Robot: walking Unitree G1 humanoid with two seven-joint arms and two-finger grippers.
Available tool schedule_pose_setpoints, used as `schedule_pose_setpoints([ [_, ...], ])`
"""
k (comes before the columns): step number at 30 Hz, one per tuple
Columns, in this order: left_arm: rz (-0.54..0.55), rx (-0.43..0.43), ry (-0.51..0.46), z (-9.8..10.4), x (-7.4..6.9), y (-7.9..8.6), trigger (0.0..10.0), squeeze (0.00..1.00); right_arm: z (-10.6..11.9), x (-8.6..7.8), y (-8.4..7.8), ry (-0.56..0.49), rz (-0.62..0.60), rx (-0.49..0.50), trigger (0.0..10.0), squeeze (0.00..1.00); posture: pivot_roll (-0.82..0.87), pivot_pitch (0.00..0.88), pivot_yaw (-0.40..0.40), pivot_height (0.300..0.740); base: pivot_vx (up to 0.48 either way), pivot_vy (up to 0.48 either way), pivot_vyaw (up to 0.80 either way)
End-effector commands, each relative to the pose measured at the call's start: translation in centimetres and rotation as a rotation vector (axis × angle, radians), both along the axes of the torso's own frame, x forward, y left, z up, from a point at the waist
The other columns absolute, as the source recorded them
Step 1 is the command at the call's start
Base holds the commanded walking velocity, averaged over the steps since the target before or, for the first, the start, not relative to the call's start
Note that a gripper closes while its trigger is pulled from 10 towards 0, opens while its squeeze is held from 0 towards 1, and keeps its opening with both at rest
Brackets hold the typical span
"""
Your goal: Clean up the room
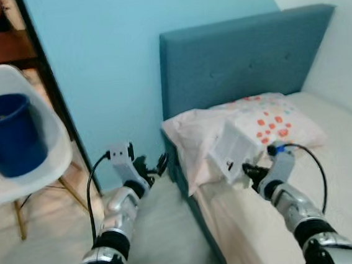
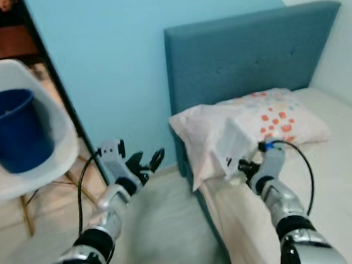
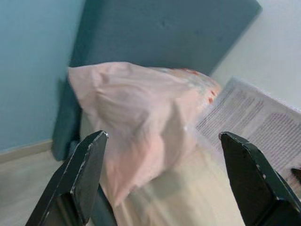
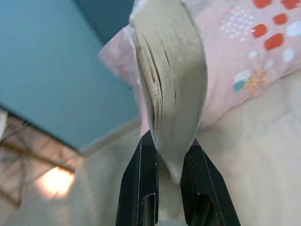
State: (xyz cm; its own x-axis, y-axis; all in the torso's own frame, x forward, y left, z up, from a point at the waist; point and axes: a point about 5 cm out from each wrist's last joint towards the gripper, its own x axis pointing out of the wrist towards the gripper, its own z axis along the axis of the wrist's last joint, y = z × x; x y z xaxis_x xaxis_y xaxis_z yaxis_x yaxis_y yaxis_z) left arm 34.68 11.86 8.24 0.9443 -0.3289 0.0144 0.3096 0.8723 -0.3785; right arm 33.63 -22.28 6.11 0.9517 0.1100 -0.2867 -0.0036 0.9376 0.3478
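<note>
A white closed book (image 1: 232, 149) with print on its outer side is held up over the bed's near edge, in front of a pale pink pillow (image 1: 250, 125) with orange dots. My right gripper (image 1: 250, 173) is shut on the book's lower edge; in the right wrist view its fingers (image 4: 141, 188) pinch the thick block of pages (image 4: 171, 89). My left gripper (image 1: 154, 165) hangs open over the floor beside the bed, left of the pillow, holding nothing; its fingers (image 3: 77, 181) stand wide apart.
The bed (image 1: 342, 172) has a teal headboard (image 1: 243, 57) against a light blue wall. A white chair (image 1: 56, 153) at the left carries a dark blue bucket (image 1: 8, 132). Pale floor (image 1: 167, 232) lies between chair and bed.
</note>
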Motion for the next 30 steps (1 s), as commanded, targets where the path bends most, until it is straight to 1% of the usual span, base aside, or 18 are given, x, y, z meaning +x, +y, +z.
schedule_pose_setpoints([
  [1, -0.013, 0.013, 0.019, -0.5, -0.3, 0.0, 10.0, 0.0, -0.1, 0.1, 0.6, 0.002, -0.002, 0.022, 10.0, 0.0, 0.0, 0.0, -0.012, 0.74, 0.48, 0.0, -0.76],
  [3, -0.018, 0.012, 0.02, -0.6, -0.4, -0.1, 10.0, 0.0, -0.1, 0.1, 0.6, 0.005, -0.009, 0.026, 10.0, 0.0, 0.0, 0.0, -0.012, 0.74, 0.48, 0.0, -0.76],
  [8, -0.027, 0.014, 0.025, -0.7, -0.5, -0.4, 10.0, 0.0, -0.5, 0.0, 0.8, 0.036, 0.002, 0.055, 10.0, 0.0, 0.0, 0.0, -0.012, 0.74, 0.48, 0.0, 0.0],
  [10, -0.024, 0.025, 0.031, -0.8, -0.5, -0.5, 10.0, 0.0, -0.9, -0.2, 1.5, 0.053, 0.058, 0.074, 10.0, 0.0, 0.0, 0.0, -0.012, 0.74, 0.36, 0.0, 0.0],
  [12, 0.017, 0.023, 0.072, -1.2, -0.5, -0.3, 10.0, 0.0, -1.3, -0.5, 2.3, 0.07, 0.127, 0.096, 10.0, 0.0, 0.0, 0.0, -0.014, 0.74, 0.0, 0.0, 0.0],
  [14, 0.026, 0.024, 0.083, -1.4, -0.5, -0.2, 10.0, 0.0, -1.5, -0.7, 2.6, 0.08, 0.165, 0.116, 10.0, 0.0, 0.0, 0.0, -0.014, 0.74, 0.0, 0.0, 0.0],
  [16, 0.021, 0.052, 0.095, -1.8, -0.8, -0.2, 10.0, 0.0, -1.6, -0.9, 3.2, 0.083, 0.219, 0.196, 10.0, 0.0, 0.0, 0.0, -0.016, 0.74, 0.0, 0.0, 0.0],
  [17, 0.03, 0.057, 0.109, -2.1, -0.9, 0.0, 10.0, 0.0, -1.7, -1.2, 3.4, 0.089, 0.257, 0.235, 10.0, 0.0, 0.0, 0.0, -0.018, 0.74, 0.0, -0.48, 0.0],
  [19, 0.042, 0.056, 0.124, -2.3, -1.1, 0.1, 10.0, 0.0, -1.8, -1.4, 3.6, 0.095, 0.293, 0.267, 10.0, 0.0, 0.0, 0.0, -0.018, 0.74, 0.0, -0.48, 0.0],
  [20, 0.049, 0.07, 0.14, -2.6, -1.1, 0.2, 10.0, 0.0, -1.8, -1.6, 3.5, 0.099, 0.311, 0.285, 10.0, 0.0, -0.01, 0.0, -0.02, 0.74, 0.0, -0.48, 0.0],
  [21, 0.061, 0.068, 0.149, -2.7, -1.2, 0.3, 10.0, 0.0, -1.9, -1.8, 3.2, 0.104, 0.305, 0.31, 10.0, 0.0, -0.01, 0.0, -0.022, 0.74, 0.0, -0.48, 0.0],
  [23, 0.069, 0.066, 0.155, -2.8, -1.3, 0.3, 10.0, 0.0, -1.9, -1.9, 2.9, 0.107, 0.3, 0.328, 10.0, 0.0, -0.01, 0.0, -0.024, 0.74, 0.0, -0.48, 0.0],
  [24, 0.093, 0.063, 0.163, -2.9, -1.3, 0.5, 10.0, 0.0, -1.9, -2.2, 2.1, 0.114, 0.275, 0.377, 10.0, 0.0, -0.01, 0.0, -0.024, 0.74, 0.0, 0.0, 0.0],
  [26, 0.106, 0.063, 0.165, -2.9, -1.3, 0.6, 10.0, 0.0, -1.9, -2.4, 1.6, 0.119, 0.268, 0.407, 10.0, 0.0, -0.01, 0.0, -0.024, 0.74, 0.0, 0.0, 0.0],
  [28, 0.106, 0.063, 0.171, -3.0, -1.3, 0.6, 10.0, 0.0, -1.9, -2.6, 1.3, 0.121, 0.272, 0.41, 10.0, 0.0, -0.01, 0.0, -0.024, 0.74, 0.0, 0.0, 0.0],
  [29, 0.104, 0.067, 0.184, -3.3, -1.4, 0.7, 10.0, 0.0, -1.8, -3.2, 0.5, 0.129, 0.285, 0.454, 10.0, 0.0, -0.02, 0.0, -0.026, 0.74, 0.0, 0.0, 0.0],
  [30, 0.104, 0.068, 0.187, -3.3, -1.5, 0.7, 10.0, 0.0, -1.8, -3.4, 0.3, 0.131, 0.289, 0.466, 10.0, 0.0, -0.02, 0.0, -0.023, 0.74, 0.0, 0.0, 0.0],
])
